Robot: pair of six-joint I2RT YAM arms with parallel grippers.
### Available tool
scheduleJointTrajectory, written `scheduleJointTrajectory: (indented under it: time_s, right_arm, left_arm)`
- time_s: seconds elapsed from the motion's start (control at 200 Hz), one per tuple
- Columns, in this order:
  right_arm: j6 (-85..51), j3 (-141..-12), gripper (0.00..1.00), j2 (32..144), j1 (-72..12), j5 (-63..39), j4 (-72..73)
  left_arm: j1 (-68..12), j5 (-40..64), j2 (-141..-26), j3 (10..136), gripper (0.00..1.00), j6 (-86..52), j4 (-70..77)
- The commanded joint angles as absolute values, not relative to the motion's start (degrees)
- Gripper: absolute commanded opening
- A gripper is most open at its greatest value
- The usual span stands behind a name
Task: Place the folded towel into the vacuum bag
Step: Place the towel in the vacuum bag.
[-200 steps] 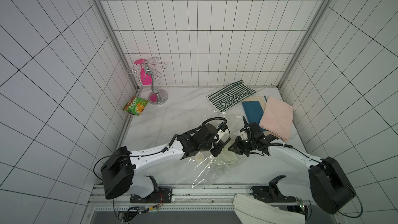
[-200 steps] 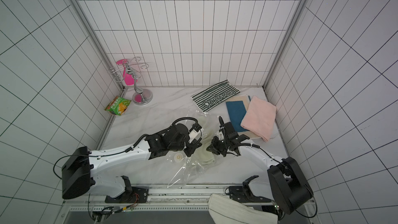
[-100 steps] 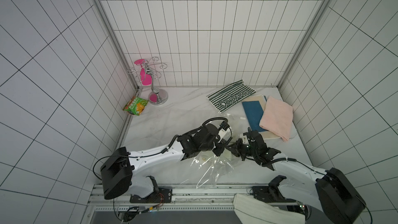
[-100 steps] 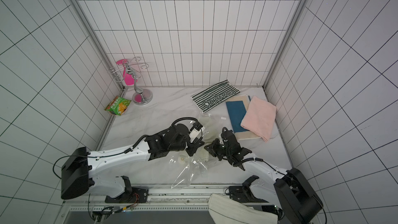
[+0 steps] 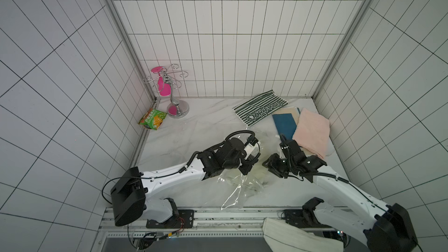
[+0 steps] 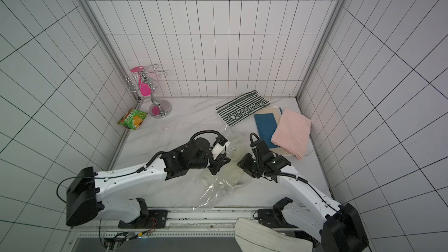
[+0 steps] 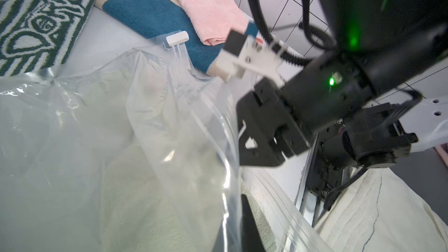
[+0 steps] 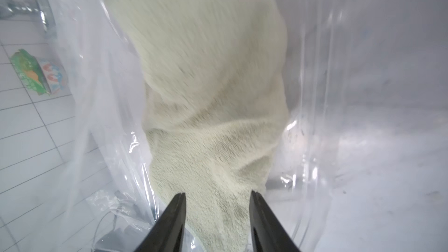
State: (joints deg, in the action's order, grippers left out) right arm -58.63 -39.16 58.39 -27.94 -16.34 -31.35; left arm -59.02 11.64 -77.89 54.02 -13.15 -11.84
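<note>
The fingers (image 8: 174, 214) of the right gripper (image 8: 217, 193) stand spread around the pale towel's (image 8: 211, 93) end, seemingly releasing it inside the clear bag (image 5: 234, 197), whose edge the left gripper (image 5: 247, 167) pinches with fingers pressed together, likely to hold the mouth open.

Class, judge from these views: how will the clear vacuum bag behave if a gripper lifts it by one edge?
Probably floppy: the vacuum bag lies as creased, crumpled film. Likely light itself, though the pale towel inside would weight it unevenly. Its glossy highlights suggest it may slip.
</note>
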Motion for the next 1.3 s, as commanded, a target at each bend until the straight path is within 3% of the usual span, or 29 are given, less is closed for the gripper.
scheduleJointTrajectory:
  time_s: [0.0,0.165,0.275,0.43,0.55,0.63,0.715,0.89,1.095,1.295]
  right_arm:
    - [-46.3,-42.5,0.46,60.0,-25.8,-6.1,-37.8]
    - [-47.2,-36.7,0.46,64.4,-25.7,-7.7,-15.1]
    - [-53.3,-29.6,0.47,65.1,-26.6,-3.4,-2.4]
    - [-54.9,-26.1,0.53,68.8,-28.0,4.5,4.5]
    - [-55.8,-27.1,0.54,77.6,-28.8,1.1,8.0]
    - [-57.9,-25.9,0.48,83.2,-30.1,-2.7,15.1]
    - [-59.8,-24.8,0.3,86.7,-31.6,-6.6,23.2]
    - [-54.6,-25.9,0.12,81.0,-34.9,-13.9,27.9]
    - [-46.5,-29.7,0.06,75.0,-37.4,-18.0,22.9]
    - [-52.9,-30.0,0.08,91.8,-33.8,-17.3,35.2]
  left_arm:
    - [-59.8,14.2,-74.7,52.9,0.0,-13.4,-11.2]
    - [-60.1,14.1,-73.8,53.1,0.0,-13.8,-10.3]
    - [-60.1,14.4,-74.1,54.0,0.0,-13.6,-10.9]
    - [-60.6,15.7,-75.1,53.8,0.0,-13.8,-10.5]
    - [-60.6,15.4,-76.6,53.9,0.0,-12.8,-9.4]
    - [-60.5,13.7,-78.3,54.5,0.0,-11.8,-8.2]
    - [-60.3,11.4,-80.6,56.3,0.0,-10.6,-9.1]
    - [-58.2,10.2,-85.1,58.9,0.0,-6.1,-12.0]
    - [-58.0,13.7,-86.5,60.8,0.0,-5.8,-10.7]
    - [-59.5,17.2,-82.8,58.0,0.0,-9.2,-4.3]
